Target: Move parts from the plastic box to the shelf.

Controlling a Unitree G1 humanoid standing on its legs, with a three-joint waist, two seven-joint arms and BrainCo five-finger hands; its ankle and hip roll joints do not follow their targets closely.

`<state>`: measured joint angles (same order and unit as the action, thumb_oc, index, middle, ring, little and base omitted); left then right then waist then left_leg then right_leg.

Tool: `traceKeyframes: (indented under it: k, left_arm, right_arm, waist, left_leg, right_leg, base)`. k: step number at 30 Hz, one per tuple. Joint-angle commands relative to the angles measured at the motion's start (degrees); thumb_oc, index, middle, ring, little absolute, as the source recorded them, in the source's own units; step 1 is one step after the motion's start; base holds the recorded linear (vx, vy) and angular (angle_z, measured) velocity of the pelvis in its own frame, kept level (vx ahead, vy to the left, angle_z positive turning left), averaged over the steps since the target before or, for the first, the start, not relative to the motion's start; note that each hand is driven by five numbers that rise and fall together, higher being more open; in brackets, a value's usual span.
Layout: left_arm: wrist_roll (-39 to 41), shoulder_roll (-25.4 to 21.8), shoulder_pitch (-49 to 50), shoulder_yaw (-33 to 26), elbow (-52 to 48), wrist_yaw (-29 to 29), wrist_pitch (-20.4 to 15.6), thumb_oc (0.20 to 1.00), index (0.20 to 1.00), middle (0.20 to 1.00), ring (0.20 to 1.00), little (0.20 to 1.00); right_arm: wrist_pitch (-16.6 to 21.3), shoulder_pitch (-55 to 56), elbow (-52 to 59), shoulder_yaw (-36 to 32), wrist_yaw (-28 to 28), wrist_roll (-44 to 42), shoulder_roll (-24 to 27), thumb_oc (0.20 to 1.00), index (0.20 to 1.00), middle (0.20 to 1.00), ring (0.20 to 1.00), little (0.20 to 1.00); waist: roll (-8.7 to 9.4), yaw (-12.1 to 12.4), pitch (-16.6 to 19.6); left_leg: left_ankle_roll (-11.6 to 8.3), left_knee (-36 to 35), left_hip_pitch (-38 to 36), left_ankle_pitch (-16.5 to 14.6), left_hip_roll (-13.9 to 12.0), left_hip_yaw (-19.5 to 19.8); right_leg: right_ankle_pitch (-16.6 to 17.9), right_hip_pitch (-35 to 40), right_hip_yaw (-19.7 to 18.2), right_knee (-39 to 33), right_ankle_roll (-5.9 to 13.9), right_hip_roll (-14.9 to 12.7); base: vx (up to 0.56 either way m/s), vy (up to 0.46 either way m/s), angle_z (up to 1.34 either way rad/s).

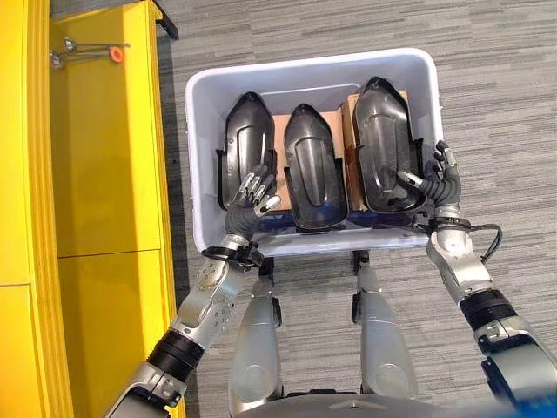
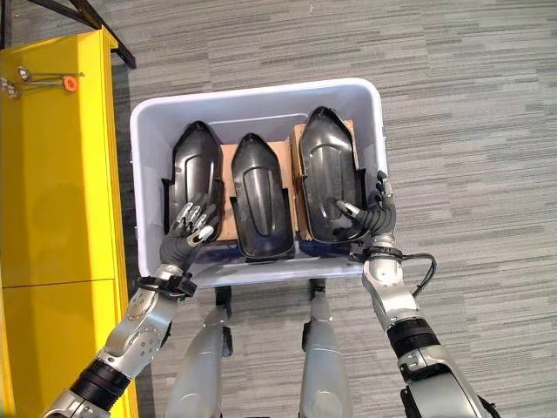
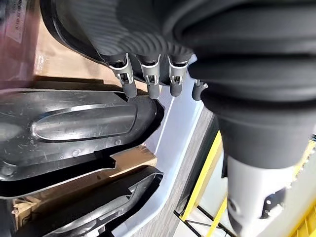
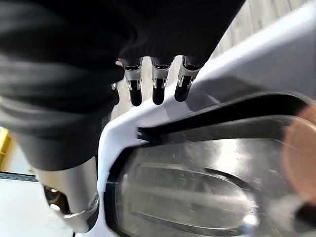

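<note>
A pale plastic box (image 1: 202,157) sat in the middle of the head views on grey striped carpet (image 1: 496,104), its near rim just above the lower centre of the frame. Three black moulded parts stood side by side inside it, packed closely with brown cardboard (image 1: 280,131) between them: the left part (image 1: 248,144), the middle part (image 1: 312,165) and the right part (image 1: 383,144), which nearly touched the box's right wall. Only the far end of the box, at upper centre, lay bare. The left hand (image 1: 252,202) hovered at the near end of the left part, inside the left wall, its fingers (image 3: 151,81) straight and spread, holding nothing. The right hand (image 1: 439,183) sat at the box's right rim, fingers loosely extended along the outer wall and the thumb reaching inward onto the near end of the right part, not clamped round it. A yellow shelf (image 1: 96,157) filled the left of the frame, separated from the box by a narrow strip of carpet; wide open carpet lay to the right.
</note>
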<state>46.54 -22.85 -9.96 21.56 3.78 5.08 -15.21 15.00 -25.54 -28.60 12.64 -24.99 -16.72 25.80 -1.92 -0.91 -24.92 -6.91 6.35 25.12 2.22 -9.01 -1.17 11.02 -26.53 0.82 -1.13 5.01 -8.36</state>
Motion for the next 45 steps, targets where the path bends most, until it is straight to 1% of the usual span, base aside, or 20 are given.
traceKeyframes:
  k: [1, 9, 14, 21, 25, 37, 38, 41, 45]
  left_arm:
    - [-0.1, -0.2, -0.2, 0.8, 0.5, -0.3, -3.2, 1.000, 1.000, 1.000, 1.000, 1.000]
    - [0.1, -0.5, -0.7, 1.5, 0.3, -0.1, -3.3, 1.000, 1.000, 1.000, 1.000, 1.000]
    - [0.3, -0.7, -0.9, 1.8, 0.0, 0.4, -3.4, 1.000, 1.000, 1.000, 1.000, 1.000]
    - [0.5, -1.1, -0.8, 2.0, -0.3, 0.4, -3.4, 1.000, 1.000, 1.000, 1.000, 1.000]
    - [0.9, -1.3, -0.9, 2.4, -0.4, 0.3, -3.3, 1.000, 1.000, 1.000, 1.000, 1.000]
    - [1.6, -2.0, -1.0, 3.7, -1.2, -0.4, -3.2, 1.000, 1.000, 1.000, 1.000, 1.000]
    - [1.9, -2.2, -1.1, 3.8, -1.2, -0.5, -3.2, 1.000, 1.000, 1.000, 1.000, 1.000]
    - [2.0, -2.3, -1.1, 4.0, -1.3, -0.5, -3.2, 1.000, 1.000, 1.000, 1.000, 1.000]
    - [2.2, -2.8, -1.2, 4.5, -1.3, -0.7, -3.1, 1.000, 1.000, 1.000, 1.000, 1.000]
  right_arm:
    - [2.2, -1.5, -0.6, 0.4, -1.0, -0.5, 0.4, 1.000, 1.000, 1.000, 1.000, 1.000]
    - [1.8, -4.0, -5.3, 0.8, -2.1, -1.4, 0.6, 1.000, 1.000, 1.000, 1.000, 1.000]
    - [2.2, -5.5, -8.7, -0.9, -3.8, -2.9, 1.4, 1.000, 1.000, 1.000, 1.000, 1.000]
    - [2.1, -7.1, -10.7, -1.1, -4.4, -3.4, 2.0, 1.000, 1.000, 1.000, 1.000, 1.000]
    - [1.9, -8.7, -12.0, -0.8, -4.6, -3.7, 2.5, 1.000, 1.000, 1.000, 1.000, 1.000]
    - [1.0, -14.9, -20.6, 2.6, -2.8, -4.8, 3.7, 1.000, 1.000, 1.000, 1.000, 1.000]
    - [0.5, -17.1, -23.7, 3.4, -2.3, -5.3, 4.3, 1.000, 1.000, 1.000, 1.000, 1.000]
    - [0.3, -18.4, -25.2, 3.9, -2.0, -5.7, 4.5, 1.000, 1.000, 1.000, 1.000, 1.000]
    - [-0.4, -22.0, -30.3, 4.7, -1.4, -6.8, 5.0, 1.000, 1.000, 1.000, 1.000, 1.000]
  waist:
    - [1.07, 0.1, 3.1]
    - [0.77, 0.5, 2.6]
    - [0.43, 0.6, 2.3]
    - [0.06, 0.8, 1.9]
    - [-0.21, 0.8, 1.8]
    - [-1.15, 1.7, 1.1]
    - [-1.40, 2.0, 0.9]
    - [-1.49, 2.2, 0.7]
    - [-1.77, 2.6, 0.4]
  left_leg:
    - [0.09, 2.2, 2.4, 1.9, -1.6, -0.1]
    - [0.23, 2.4, 3.6, 2.0, -1.3, 0.1]
    - [0.35, 2.4, 4.2, 1.9, -1.1, 0.0]
    - [0.41, 2.5, 4.3, 1.6, -1.1, -0.1]
    - [0.42, 2.4, 4.8, 1.9, -1.2, 0.0]
    - [0.71, 2.8, 5.8, 1.6, -0.7, 0.3]
    - [0.73, 2.9, 6.1, 1.6, -0.7, 0.4]
    - [0.78, 3.0, 6.2, 1.6, -0.7, 0.3]
    - [0.82, 3.1, 6.6, 1.6, -0.6, 0.3]
  right_leg:
    - [-7.1, -2.3, -1.8, 11.9, 3.73, -4.2]
    - [-7.1, -3.2, -1.8, 12.1, 3.74, -4.3]
    - [-7.2, -4.0, -2.0, 12.4, 3.62, -4.1]
    - [-7.5, -4.7, -2.3, 13.1, 3.64, -4.0]
    - [-7.3, -5.5, -2.4, 13.3, 3.64, -3.9]
    - [-7.8, -6.8, -2.5, 14.5, 3.53, -3.8]
    - [-7.9, -7.2, -2.4, 14.7, 3.51, -3.8]
    - [-7.9, -7.4, -2.4, 14.9, 3.52, -3.7]
    - [-8.1, -8.0, -2.4, 15.6, 3.51, -3.7]
  base:
    - [0.00, -0.011, -0.04]
    - [0.00, 0.000, 0.01]
    - [0.00, 0.000, 0.00]
    - [0.00, 0.000, 0.00]
    - [0.00, 0.000, 0.00]
    - [0.00, 0.000, 0.00]
    - [0.00, 0.000, 0.00]
    - [-0.01, 0.000, -0.03]
    - [0.00, 0.000, -0.03]
